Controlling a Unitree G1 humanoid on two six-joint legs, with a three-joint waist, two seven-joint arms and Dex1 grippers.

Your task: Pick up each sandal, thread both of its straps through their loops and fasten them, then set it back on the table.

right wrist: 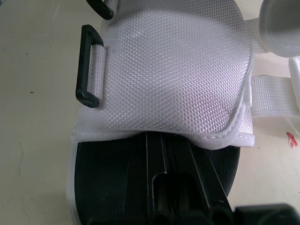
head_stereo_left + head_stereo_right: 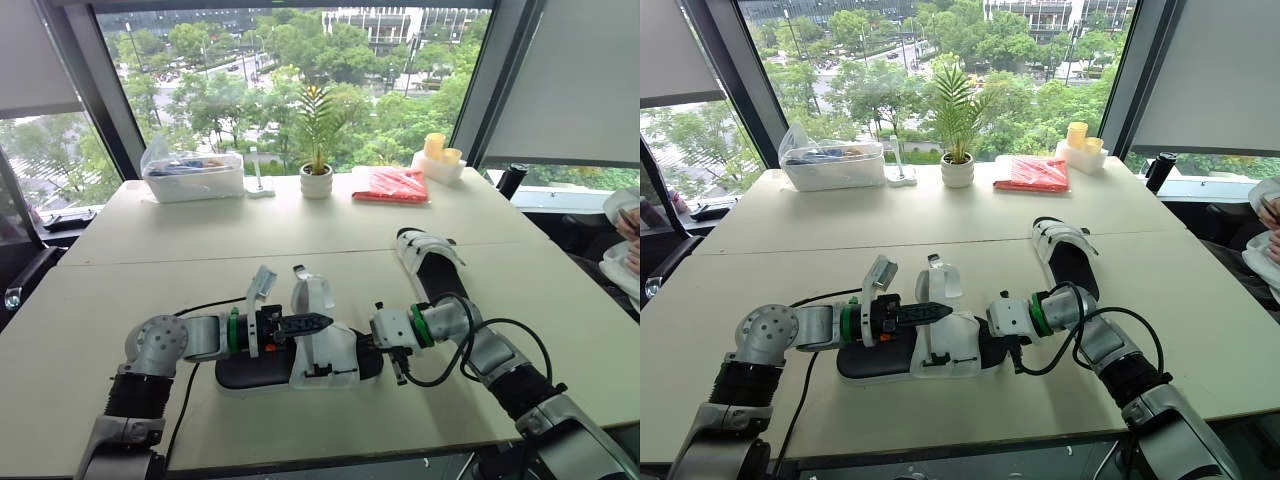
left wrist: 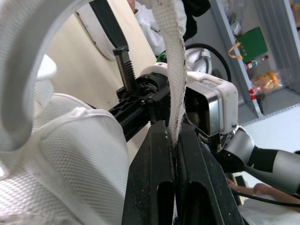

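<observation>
Left gripper [image 3: 173,133] is clamped on a white woven webbing strap [image 3: 172,70], with the tape nipped flat between both fingers and rising straight out of them; it is held upright and taut, I'd judge, so the free end can be steered to its loop. That strap belongs to the black-soled sandal with a white mesh upper [image 2: 340,355], which appears to rest sole-down at the near middle of the pale beige table [image 2: 250,240], between the two arms.

Over on the sandal's right end sits the right gripper [image 1: 161,140]; its fingers [image 1: 154,161] are drawn together and lie along the black footbed, tips at the hem of the mesh upper. Whether they pinch anything there I cannot tell; it reads as a bracing hold, to stop the shoe sliding while the left arm pulls.

On the side of the upper a black rectangular plastic loop [image 1: 89,65] stands out with nothing through it; so this is the threading step, barely begun. The tape will flop, so the end needs lining up square with that slot.

A second white-strapped sandal [image 2: 432,262] lies well apart, farther back and to the right, beside the right forearm; its turn comes later.
</observation>
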